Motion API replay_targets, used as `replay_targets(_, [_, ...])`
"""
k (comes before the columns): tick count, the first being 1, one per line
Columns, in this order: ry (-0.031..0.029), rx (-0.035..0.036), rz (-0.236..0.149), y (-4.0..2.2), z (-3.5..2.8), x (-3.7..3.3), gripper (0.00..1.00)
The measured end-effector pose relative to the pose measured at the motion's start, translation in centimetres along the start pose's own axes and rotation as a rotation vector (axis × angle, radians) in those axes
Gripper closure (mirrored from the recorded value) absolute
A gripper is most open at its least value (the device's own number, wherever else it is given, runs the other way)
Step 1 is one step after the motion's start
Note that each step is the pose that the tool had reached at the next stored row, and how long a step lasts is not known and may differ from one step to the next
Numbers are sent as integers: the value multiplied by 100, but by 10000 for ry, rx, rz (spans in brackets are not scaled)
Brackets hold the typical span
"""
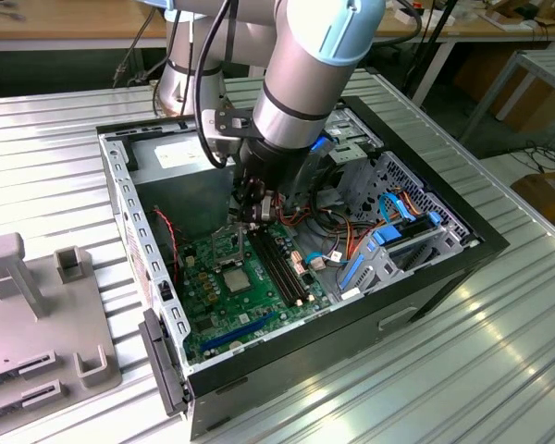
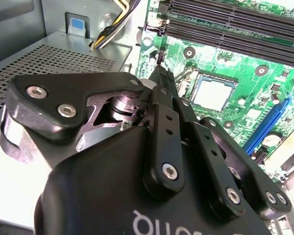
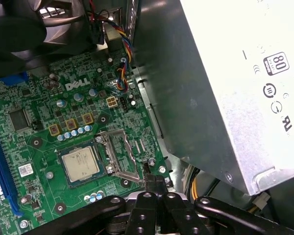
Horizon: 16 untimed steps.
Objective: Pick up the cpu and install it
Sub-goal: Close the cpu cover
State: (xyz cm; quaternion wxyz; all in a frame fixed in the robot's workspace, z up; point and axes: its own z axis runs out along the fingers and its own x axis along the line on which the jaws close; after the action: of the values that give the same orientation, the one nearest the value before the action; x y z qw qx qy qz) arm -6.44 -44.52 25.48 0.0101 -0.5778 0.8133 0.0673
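Observation:
The cpu [image 1: 238, 277] [image 2: 213, 93] [image 3: 81, 163] lies flat in its socket on the green motherboard [image 1: 213, 305], its silver lid facing up. The socket's metal load plate [image 1: 226, 242] [image 3: 118, 154] stands swung open beside it. My gripper [image 1: 245, 215] [image 2: 161, 73] [image 3: 154, 183] hangs inside the open computer case [image 1: 444, 268], just above the board by the far end of the load plate. Its fingers [image 2: 158, 93] are pressed together, and I see nothing between them. The cpu is apart from the gripper.
Black memory slots [image 1: 282, 268] run beside the socket. A grey power supply [image 3: 225, 88] sits close to the gripper, with coloured cables [image 3: 121, 73] near it. A drive cage with blue tabs [image 1: 398, 240] fills the exterior view's right. A grey fixture [image 1: 37, 314] stands outside the case.

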Motion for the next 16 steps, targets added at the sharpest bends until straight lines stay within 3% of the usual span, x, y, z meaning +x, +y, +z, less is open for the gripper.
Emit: replay_targets(16, [16,-7,-9,-5,-25,20,89])
